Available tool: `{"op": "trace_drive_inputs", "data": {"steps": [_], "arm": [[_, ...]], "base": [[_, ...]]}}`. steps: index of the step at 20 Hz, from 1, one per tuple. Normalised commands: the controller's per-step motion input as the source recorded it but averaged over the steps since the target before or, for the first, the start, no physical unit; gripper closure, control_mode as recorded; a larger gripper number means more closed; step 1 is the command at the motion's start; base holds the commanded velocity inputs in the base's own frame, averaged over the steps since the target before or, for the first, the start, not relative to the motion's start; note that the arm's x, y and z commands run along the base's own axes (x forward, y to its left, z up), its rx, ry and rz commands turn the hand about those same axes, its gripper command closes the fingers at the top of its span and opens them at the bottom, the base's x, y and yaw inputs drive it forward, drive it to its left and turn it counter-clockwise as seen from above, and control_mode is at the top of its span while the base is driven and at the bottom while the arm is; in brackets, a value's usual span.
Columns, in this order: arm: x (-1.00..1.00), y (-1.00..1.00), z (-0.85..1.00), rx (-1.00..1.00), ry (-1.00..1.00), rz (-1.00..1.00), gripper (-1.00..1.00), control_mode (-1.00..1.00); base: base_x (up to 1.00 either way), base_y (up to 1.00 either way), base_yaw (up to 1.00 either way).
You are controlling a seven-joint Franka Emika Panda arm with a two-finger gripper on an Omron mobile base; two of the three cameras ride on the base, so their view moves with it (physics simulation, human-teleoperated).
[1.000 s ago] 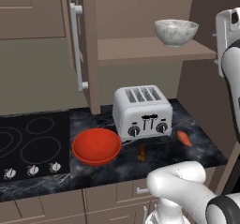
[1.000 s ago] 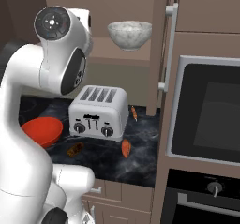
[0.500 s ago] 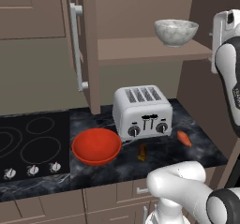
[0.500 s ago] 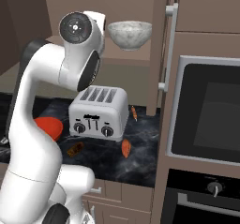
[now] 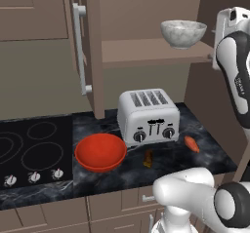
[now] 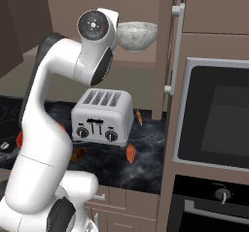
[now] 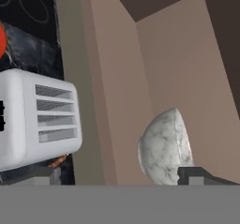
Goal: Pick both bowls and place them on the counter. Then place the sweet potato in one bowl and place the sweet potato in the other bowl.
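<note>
Now arm swung higher toward shelf, upper right of left base view; open gripper (image 7: 122, 176) nears marbled bowl (image 5: 183, 33), nothing held. Red bowl (image 5: 100, 151) sits on counter (image 5: 205, 144). Second pick looks imminent.

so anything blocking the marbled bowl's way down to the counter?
Partly. The toaster stands on the counter almost straight below the marbled bowl on its shelf. Bare counter lies in front of and right of the toaster, dotted with sweet potato pieces.
</note>
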Motion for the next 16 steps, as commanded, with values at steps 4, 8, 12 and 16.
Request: {"op": "trace_drive_inputs", "data": {"steps": [4, 8, 12, 16], "arm": [[0.36, -0.01, 0.06, -0.01, 0.0, 0.0, -1.0, -1.0], [0.23, -0.16, 0.05, 0.0, 0.01, 0.0, -1.0, -1.0], [0.2, -0.14, 0.02, 0.0, 0.05, 0.0, -1.0, -1.0], [0.28, -0.04, 0.0, 0.0, 0.06, 0.0, -1.0, -1.0]], "base": [[0.0, 0.0, 0.0], [0.0, 0.0, 0.0], [0.0, 0.0, 0.0], [0.0, 0.0, 0.0]]}}
